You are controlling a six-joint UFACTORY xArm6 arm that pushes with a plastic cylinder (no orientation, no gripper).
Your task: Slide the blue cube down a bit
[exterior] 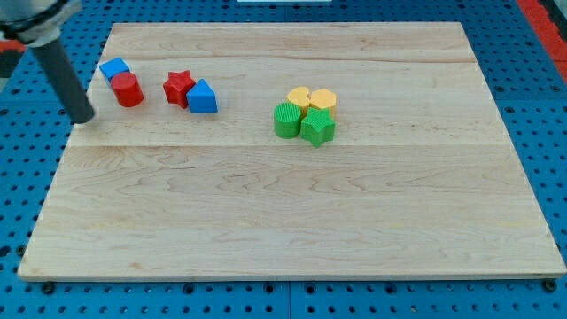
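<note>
Tip: my tip (82, 118), the lower end of a straight dark rod with no gripper on it and so nothing to open or close, rests at the left edge of the table, toward the view's top left.
Blue cube: the blue cube (114, 70) lies near the tip, up and to the view's right of it, apart from it, close to the table's top-left corner.
Red cylinder: a red cylinder (128, 90) touches the blue cube on its lower right side, between the cube and the other blocks.
Red star and second blue block: a red star-shaped block (179, 87) sits just beside a blue block with a peaked top (203, 97), right of the cylinder.
Centre cluster: two yellow blocks (311, 97) and two green blocks (302, 123) are bunched together, well apart from the tip.
Table: a pale wooden table (292, 221) of planks.
Surroundings: a blue perforated board (27, 177) lies under and around it.
</note>
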